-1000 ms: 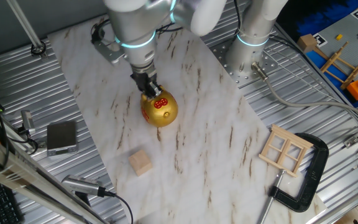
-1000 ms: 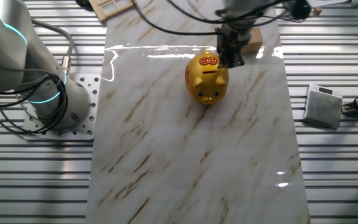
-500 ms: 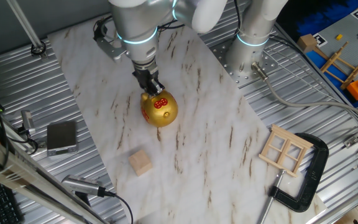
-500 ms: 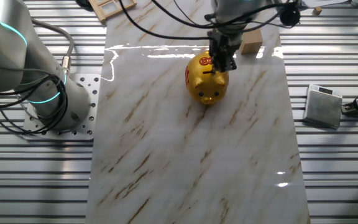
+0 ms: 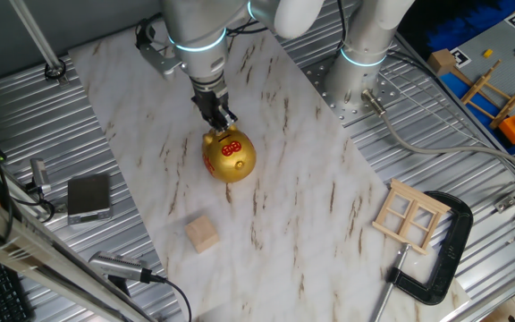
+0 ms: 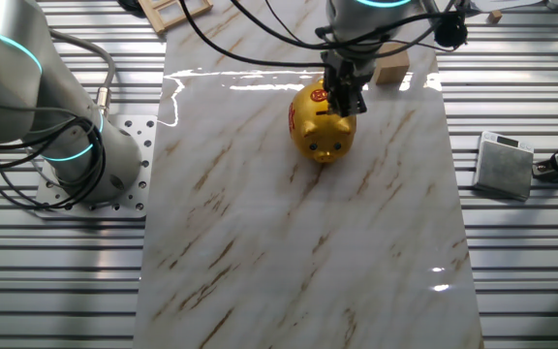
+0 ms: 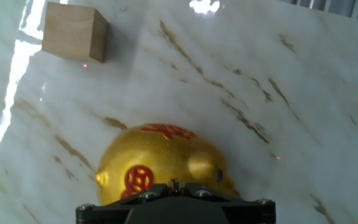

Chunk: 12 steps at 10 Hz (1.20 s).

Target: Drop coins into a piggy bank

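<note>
So the piggy bank (image 5: 229, 157) is a shiny gold, round thing with red markings on its back, sitting a bit left of center in one fixed view on a glossy white marble-look counter (image 5: 302, 179) with brown streaks. A pale wooden cube (image 5: 202, 235) with matte faces sits lower left of it, well apart. The claw (image 5: 220, 119) hangs right above the pig's back, fingers close together, but I honestly can't tell if they're pinching a coin or quite touching the pig. Compared with a second ago, the arm has shifted slightly toward the top of the frame; the pig hasn't budged.
</note>
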Available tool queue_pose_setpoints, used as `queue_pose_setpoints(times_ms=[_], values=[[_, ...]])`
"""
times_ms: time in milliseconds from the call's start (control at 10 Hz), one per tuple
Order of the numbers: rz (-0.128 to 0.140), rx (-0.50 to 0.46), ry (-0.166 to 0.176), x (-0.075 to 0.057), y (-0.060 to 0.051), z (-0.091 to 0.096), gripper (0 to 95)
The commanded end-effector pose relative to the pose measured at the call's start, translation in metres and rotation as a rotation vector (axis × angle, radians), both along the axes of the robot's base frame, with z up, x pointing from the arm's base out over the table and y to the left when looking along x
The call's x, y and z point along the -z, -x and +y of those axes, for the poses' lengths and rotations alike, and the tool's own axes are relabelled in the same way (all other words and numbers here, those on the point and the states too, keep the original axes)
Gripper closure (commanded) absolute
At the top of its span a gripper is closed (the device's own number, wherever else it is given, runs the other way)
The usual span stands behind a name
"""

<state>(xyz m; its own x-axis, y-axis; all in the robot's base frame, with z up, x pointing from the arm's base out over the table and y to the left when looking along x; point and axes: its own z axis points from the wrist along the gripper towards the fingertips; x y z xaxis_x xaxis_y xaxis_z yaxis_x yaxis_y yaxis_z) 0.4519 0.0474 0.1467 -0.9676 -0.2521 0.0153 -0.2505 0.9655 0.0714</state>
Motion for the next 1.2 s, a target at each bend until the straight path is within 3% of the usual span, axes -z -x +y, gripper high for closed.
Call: queue_pose_setpoints(times_ms=[100, 1200], values=[[0.002, 0.001, 0.000, -0.0007, 0.0010, 0.0004, 95.0], [0.001, 0.007, -0.002, 0.0030, -0.0001, 0.0043, 95.0]])
